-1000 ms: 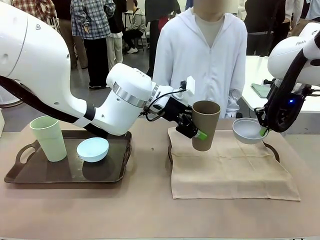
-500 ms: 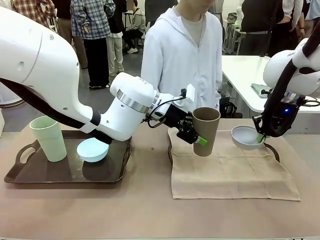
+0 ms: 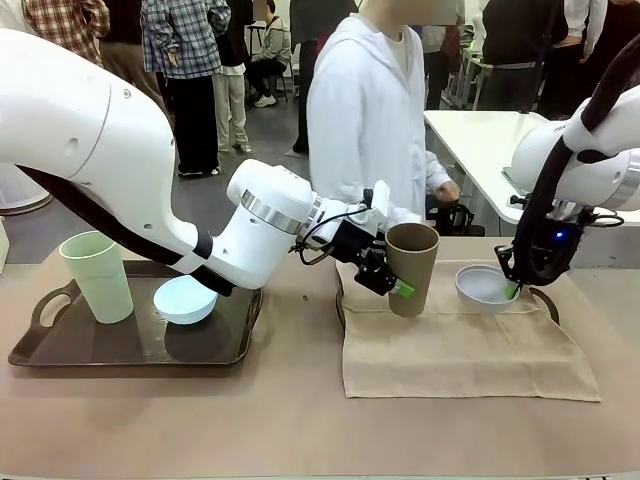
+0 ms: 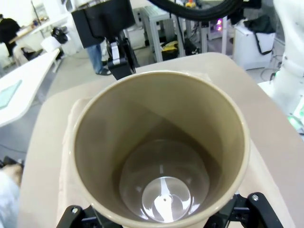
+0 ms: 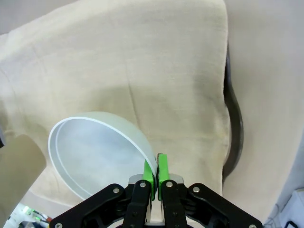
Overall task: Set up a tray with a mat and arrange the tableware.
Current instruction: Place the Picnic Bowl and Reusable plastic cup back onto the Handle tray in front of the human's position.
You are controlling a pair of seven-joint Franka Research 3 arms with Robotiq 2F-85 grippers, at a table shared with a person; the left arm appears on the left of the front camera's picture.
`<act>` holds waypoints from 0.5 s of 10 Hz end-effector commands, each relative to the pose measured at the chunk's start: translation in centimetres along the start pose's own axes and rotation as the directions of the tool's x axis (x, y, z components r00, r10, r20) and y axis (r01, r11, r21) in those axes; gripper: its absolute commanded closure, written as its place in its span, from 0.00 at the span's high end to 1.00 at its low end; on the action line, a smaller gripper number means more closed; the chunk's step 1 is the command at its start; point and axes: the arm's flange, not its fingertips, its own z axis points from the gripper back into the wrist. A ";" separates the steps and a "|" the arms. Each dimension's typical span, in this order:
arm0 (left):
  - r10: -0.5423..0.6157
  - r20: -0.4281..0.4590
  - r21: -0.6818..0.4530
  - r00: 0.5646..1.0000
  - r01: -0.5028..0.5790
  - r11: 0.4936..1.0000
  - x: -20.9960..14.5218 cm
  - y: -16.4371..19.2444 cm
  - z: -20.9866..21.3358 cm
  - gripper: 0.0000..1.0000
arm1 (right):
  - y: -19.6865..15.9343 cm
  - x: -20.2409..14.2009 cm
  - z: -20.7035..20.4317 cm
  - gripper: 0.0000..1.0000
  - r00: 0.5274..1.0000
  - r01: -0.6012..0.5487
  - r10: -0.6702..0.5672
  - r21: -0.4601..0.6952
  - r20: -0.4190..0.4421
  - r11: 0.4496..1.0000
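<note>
The mat (image 3: 460, 350) is already spread over the tray (image 3: 545, 298), so that part looks done to me. My left gripper (image 3: 395, 281) has its jaws spread wide around the side of the brown tumbler (image 3: 412, 262), holding it slightly tilted, foot low over the mat below; I cannot tell whether it touches. My right gripper (image 3: 512, 289) is pinched tight on the rim of the whitish bowl (image 3: 481, 286), which hangs just beside it, close above the cloth. Well to the left of the left gripper, the pale green tumbler (image 3: 97, 277) and light blue bowl (image 3: 185, 298) sit on the second tray (image 3: 60, 352). I judge the job about half done, both releases pending
</note>
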 end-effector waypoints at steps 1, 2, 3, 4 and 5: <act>-0.039 0.014 0.034 0.999 0.039 0.999 -0.8 0.4 -0.4 0.85 | 0.3 0.8 -1.0 0.04 1.000 -0.023 0.023 -0.005 -0.003 1.000; -0.032 0.006 0.030 0.999 0.032 0.999 -1.0 0.6 -0.5 0.85 | 0.5 1.0 -1.5 0.04 1.000 -0.021 0.021 -0.009 -0.015 1.000; -0.023 -0.002 0.029 1.000 0.023 0.999 -1.2 0.7 -0.7 0.85 | 0.6 1.0 -1.8 0.04 1.000 -0.022 0.022 -0.011 -0.020 1.000; -0.013 -0.021 0.028 1.000 0.014 1.000 -1.4 0.8 -0.9 0.85 | 0.5 1.0 -1.9 0.04 0.999 -0.028 0.028 -0.013 -0.019 1.000; 0.011 -0.050 0.026 0.999 -0.010 1.000 -1.5 0.8 -1.1 0.85 | 0.5 0.9 -1.9 0.04 0.999 -0.030 0.030 -0.011 -0.017 0.999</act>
